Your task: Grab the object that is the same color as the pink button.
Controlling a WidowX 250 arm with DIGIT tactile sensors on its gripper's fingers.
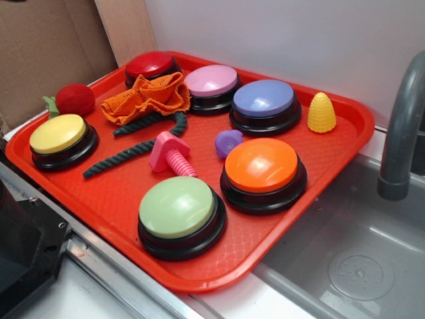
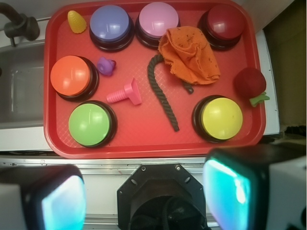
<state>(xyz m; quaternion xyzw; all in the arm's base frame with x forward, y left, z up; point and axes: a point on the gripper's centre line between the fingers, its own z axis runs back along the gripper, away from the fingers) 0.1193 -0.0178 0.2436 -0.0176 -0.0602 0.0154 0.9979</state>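
Observation:
The pink toy bolt [image 1: 170, 154] lies on its side in the middle of the red tray [image 1: 116, 199], between the green and orange buttons; it also shows in the wrist view [image 2: 125, 93]. The pink button [image 1: 211, 84] stands at the tray's far edge, between the red and purple buttons, and shows in the wrist view [image 2: 158, 18]. My gripper [image 2: 146, 191] is high above the counter in front of the tray, well short of the bolt. Its jaws stand wide apart with nothing between them. The gripper is out of the exterior view.
Also on the tray are the red [image 1: 151, 66], purple [image 1: 264, 103], orange [image 1: 262, 169], green [image 1: 178, 212] and yellow [image 1: 60, 138] buttons, an orange cloth [image 1: 149, 96], a dark green rope [image 1: 126, 154], a small purple lump [image 1: 228, 143], a yellow corn toy [image 1: 322, 113] and a red ball [image 1: 74, 100]. A sink [image 1: 345, 252] and a grey faucet [image 1: 402, 126] are to the right.

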